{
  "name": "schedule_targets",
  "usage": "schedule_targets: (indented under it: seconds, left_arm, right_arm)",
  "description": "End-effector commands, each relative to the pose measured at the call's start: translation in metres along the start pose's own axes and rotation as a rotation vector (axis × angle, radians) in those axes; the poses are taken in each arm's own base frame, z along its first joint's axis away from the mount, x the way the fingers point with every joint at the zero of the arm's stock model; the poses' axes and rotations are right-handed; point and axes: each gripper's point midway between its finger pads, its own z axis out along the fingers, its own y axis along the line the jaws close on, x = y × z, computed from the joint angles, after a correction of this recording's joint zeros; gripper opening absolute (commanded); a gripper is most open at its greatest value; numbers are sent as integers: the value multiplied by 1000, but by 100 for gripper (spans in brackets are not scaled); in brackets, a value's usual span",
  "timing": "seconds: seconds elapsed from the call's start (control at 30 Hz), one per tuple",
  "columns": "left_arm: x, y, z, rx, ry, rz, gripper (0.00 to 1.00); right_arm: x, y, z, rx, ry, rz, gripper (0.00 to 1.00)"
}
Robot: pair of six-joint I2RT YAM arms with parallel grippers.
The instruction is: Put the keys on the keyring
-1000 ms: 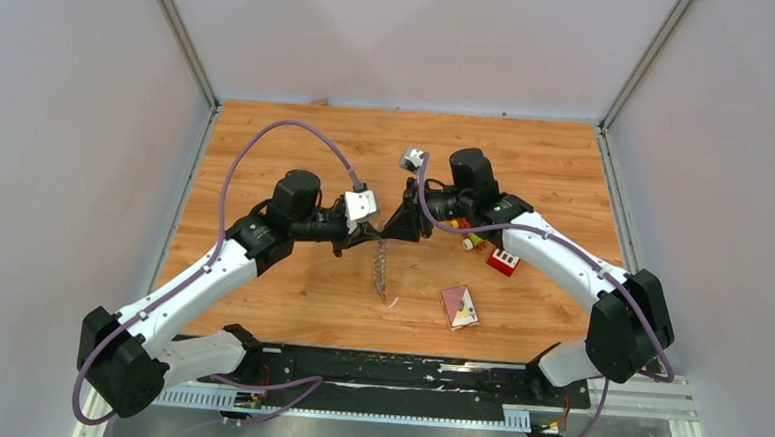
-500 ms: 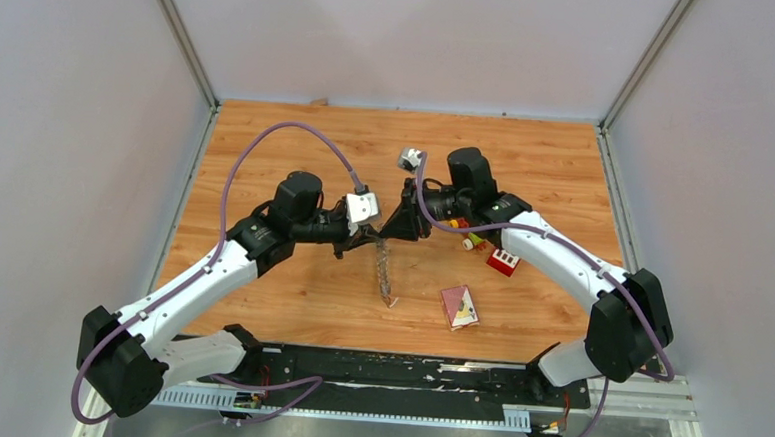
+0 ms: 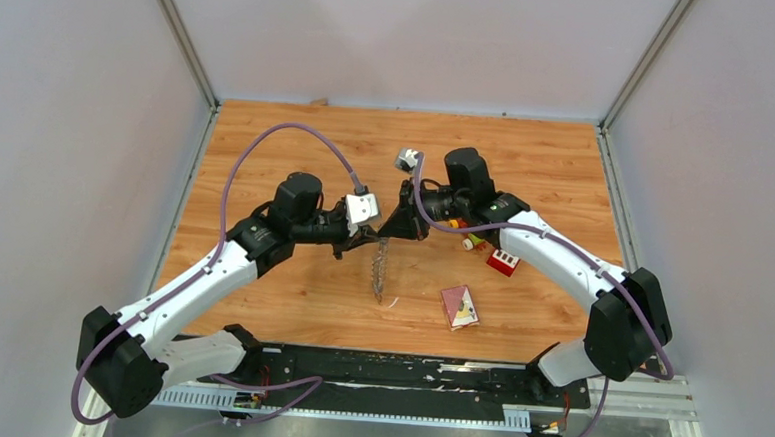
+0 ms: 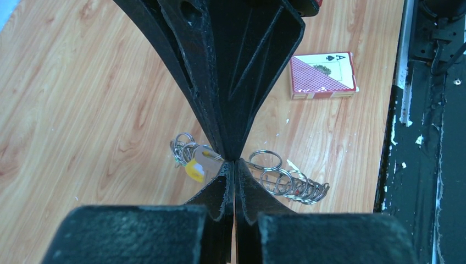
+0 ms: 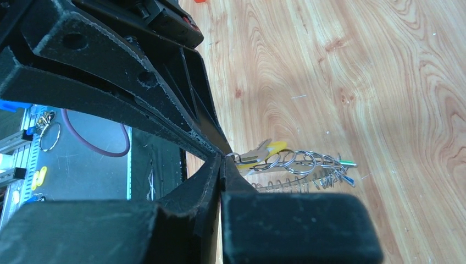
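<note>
The left end effector (image 4: 233, 163) is clamped fully shut. It meets the right end effector (image 5: 222, 165) tip to tip, and that one is pinched closed too. Both nip the top of the keyring (image 4: 286, 182), a string of linked silver split rings dangling below the joined tips; whether its lower end touches the wooden worktop (image 4: 82, 82) I cannot tell. A key with a yellow head (image 4: 193, 169) hangs on it just beneath the tips. A playing-card box (image 4: 321, 76) lies on the right end effector's side, well apart.
</note>
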Motion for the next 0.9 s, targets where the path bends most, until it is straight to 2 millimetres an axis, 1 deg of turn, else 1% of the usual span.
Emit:
schedule_targets:
  seconds: [0.0,0.1,0.23,0.43,0.7,0.87]
  left_arm:
    - [-24,-5,-6,14,-78,67,0]
    - [-23,-5,-6,8,-75,64,0]
    - [-24,-4,-7,2,-76,65,0]
    - [-24,-1,-8,-14,-77,71,0]
    - [-27,0,-9,-22,-81,77,0]
    - [-28,2,-9,-29,-80,81,0]
  right_arm:
    - [-15,-6,-2,51,-22,-43,2]
    - [-17,-6,-5,63,-26,-44,0]
    - [-16,-6,-7,66,-28,-75,0]
    - [-18,-8,-14,90,-44,-83,0]
    - [-16,-11,-20,110,-49,-79,0]
    - [-15,-8,-23,98,-51,-97,0]
